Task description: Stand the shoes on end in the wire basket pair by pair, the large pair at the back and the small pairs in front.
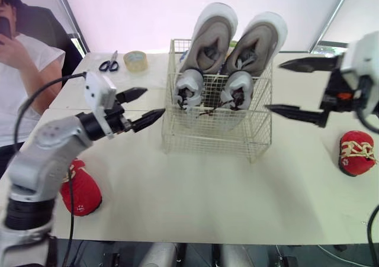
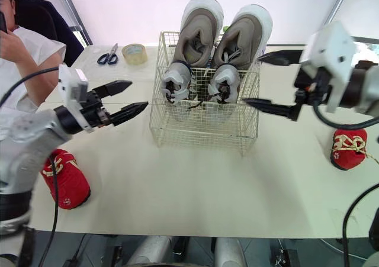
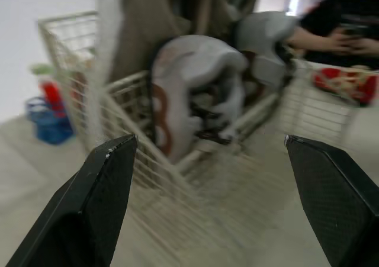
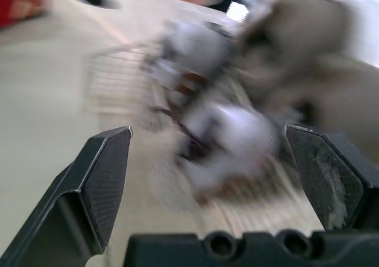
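Observation:
A white wire basket (image 1: 207,134) stands mid-table. Two large grey-brown shoes (image 1: 208,39) stand on end at its back, and two small grey shoes (image 1: 189,88) stand in front of them. One small red shoe (image 1: 81,189) lies at the table's front left, another red shoe (image 1: 356,153) at the right. My left gripper (image 1: 144,106) is open, left of the basket and pointing at it. My right gripper (image 1: 285,86) is open just right of the basket, empty.
Blue-handled scissors (image 1: 109,63) and a roll of tape (image 1: 135,60) lie at the back left. A person in a white shirt (image 1: 21,71) sits beyond the table's left side. Bare tabletop (image 1: 225,202) spreads in front of the basket.

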Available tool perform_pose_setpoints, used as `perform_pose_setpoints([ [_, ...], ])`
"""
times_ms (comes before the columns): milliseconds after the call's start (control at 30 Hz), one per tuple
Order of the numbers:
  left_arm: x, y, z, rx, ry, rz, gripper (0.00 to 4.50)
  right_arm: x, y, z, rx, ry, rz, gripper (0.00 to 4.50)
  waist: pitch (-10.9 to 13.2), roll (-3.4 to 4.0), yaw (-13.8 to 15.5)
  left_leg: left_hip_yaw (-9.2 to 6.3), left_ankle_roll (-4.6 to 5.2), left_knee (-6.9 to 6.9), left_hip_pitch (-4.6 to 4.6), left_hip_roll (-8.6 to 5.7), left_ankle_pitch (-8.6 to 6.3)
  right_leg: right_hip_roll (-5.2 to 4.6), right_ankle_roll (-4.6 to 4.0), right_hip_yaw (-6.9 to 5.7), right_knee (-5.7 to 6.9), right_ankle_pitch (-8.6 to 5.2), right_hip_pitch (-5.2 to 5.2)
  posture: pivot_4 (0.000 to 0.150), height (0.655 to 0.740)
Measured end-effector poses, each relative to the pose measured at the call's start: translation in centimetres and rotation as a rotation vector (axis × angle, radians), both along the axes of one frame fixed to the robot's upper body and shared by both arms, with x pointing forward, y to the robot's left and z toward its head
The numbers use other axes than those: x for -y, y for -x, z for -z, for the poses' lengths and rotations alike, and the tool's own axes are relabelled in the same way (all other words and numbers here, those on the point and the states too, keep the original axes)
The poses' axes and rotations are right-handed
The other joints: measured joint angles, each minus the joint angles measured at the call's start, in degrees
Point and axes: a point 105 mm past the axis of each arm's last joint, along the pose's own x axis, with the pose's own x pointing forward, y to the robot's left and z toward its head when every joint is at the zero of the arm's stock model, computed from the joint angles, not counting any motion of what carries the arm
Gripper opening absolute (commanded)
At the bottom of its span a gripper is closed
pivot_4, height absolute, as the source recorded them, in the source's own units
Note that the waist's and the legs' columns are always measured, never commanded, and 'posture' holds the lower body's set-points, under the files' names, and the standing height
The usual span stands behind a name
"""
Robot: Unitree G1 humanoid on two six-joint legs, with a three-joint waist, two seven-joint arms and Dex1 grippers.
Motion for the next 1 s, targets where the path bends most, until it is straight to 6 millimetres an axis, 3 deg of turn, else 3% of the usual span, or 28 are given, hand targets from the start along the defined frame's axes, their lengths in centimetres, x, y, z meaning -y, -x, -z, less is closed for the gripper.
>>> perform_pose_setpoints([
  [167, 1.0, 1.3, -1.0, -0.099, 0.006, 0.215, 4.08, 5.9, -1.1, 2.7, -0.055, -0.078, 0.340, 4.50, -0.01, 0.00, 0.03, 0.07, -0.01, 0.00, -0.01, 0.01, 0.01, -0.10, -0.09, 0.04, -0.05, -0.04, 0.17, 0.150, 0.7400],
  [267, 2.2, 1.6, -1.6, -0.109, 0.016, 0.316, 4.08, 11.6, -1.3, 5.5, -0.090, -0.092, 0.649, 4.50, -0.01, -0.02, 0.28, 0.08, -0.01, 0.00, -0.01, 0.00, 0.01, -0.11, -0.12, 0.03, -0.14, -0.06, 0.15, 0.150, 0.7400],
  [367, 3.4, 1.9, -1.7, -0.113, 0.030, 0.408, 4.08, 16.5, 0.0, 8.9, -0.146, -0.122, 0.917, 4.50, -0.02, -0.01, 0.12, 0.13, -0.03, -0.10, -0.02, 0.00, 0.04, -0.13, -0.11, 0.08, -0.16, -0.05, 0.25, 0.150, 0.7400],
  [433, 4.2, 2.1, -1.2, -0.130, 0.035, 0.456, 4.08, 18.3, 1.2, 11.2, -0.192, -0.166, 1.035, 4.50, -0.02, -0.01, -0.07, 0.13, -0.08, -0.20, -0.01, 0.01, 0.07, -0.14, -0.10, 0.09, -0.14, -0.05, 0.21, 0.150, 0.7400],
  [533, 4.8, 2.2, -0.6, -0.142, 0.032, 0.487, 4.08, 19.9, 2.7, 13.7, -0.265, -0.225, 1.161, 4.50, -0.03, 0.17, -0.52, 0.18, -0.13, -0.28, 0.02, 0.03, 0.11, -0.14, -0.13, 0.17, -0.06, -0.07, 0.12, 0.150, 0.7400],
  [633, 5.1, 2.1, -0.5, -0.139, 0.036, 0.488, 4.08, 20.3, 3.1, 14.7, -0.300, -0.320, 1.212, 4.50, -0.03, 0.18, -0.77, 0.17, -0.14, -0.29, 0.05, 0.06, 0.12, -0.12, -0.17, 0.17, -0.06, -0.09, 0.17, 0.150, 0.7400],
  [900, 5.5, 2.1, -0.3, -0.132, 0.050, 0.470, 4.08, 20.7, 1.6, 17.5, -0.387, -0.593, 1.231, 4.50, -0.02, 0.18, -0.80, 0.19, -0.13, -0.22, 0.05, 0.05, 0.13, -0.11, -0.18, 0.16, -0.09, -0.09, 0.23, 0.150, 0.7400],
  [1000, 5.6, 2.1, -0.4, -0.122, 0.048, 0.456, 4.08, 21.0, 1.5, 18.0, -0.399, -0.613, 1.246, 4.50, -0.03, 0.19, -0.55, 0.18, -0.13, -0.27, 0.05, 0.05, 0.14, -0.11, -0.16, 0.15, -0.08, -0.08, 0.20, 0.150, 0.7400],
])
